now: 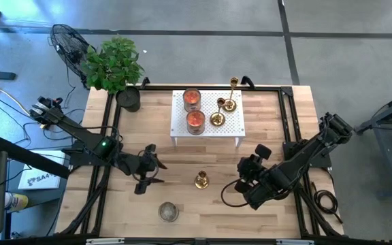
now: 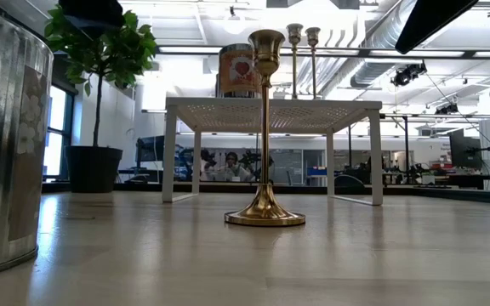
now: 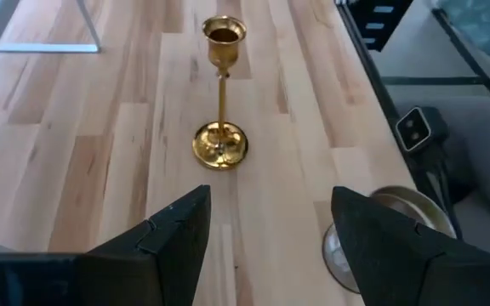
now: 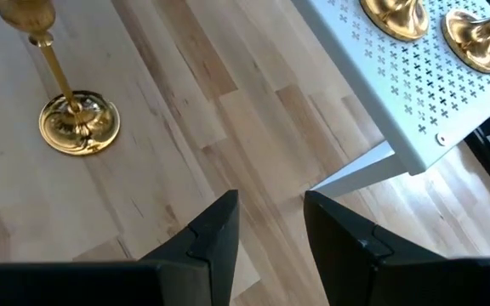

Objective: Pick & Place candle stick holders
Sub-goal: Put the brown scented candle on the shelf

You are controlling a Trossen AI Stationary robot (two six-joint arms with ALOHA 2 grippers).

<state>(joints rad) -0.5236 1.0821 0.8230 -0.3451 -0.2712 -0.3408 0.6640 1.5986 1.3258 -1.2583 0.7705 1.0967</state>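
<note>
One gold candlestick (image 1: 201,180) stands upright on its round base on the wooden table, near the middle. It also shows in the low view (image 2: 264,127), the left wrist view (image 3: 220,93) and the right wrist view (image 4: 66,110). Two more gold candlesticks (image 1: 223,109) stand on the white perforated shelf (image 1: 240,126) at the back; the one at the far edge (image 1: 233,83) is taller. My left gripper (image 1: 156,170) (image 3: 270,229) is open, left of the lone candlestick. My right gripper (image 1: 242,178) (image 4: 270,221) is open, right of it. Neither touches anything.
Two glass jars with orange-red candles (image 1: 194,110) stand on the shelf's left half. A squat grey tin (image 1: 168,211) stands near the table's front edge. A potted plant (image 1: 114,64) stands at the far left corner. Bare wood lies around the lone candlestick.
</note>
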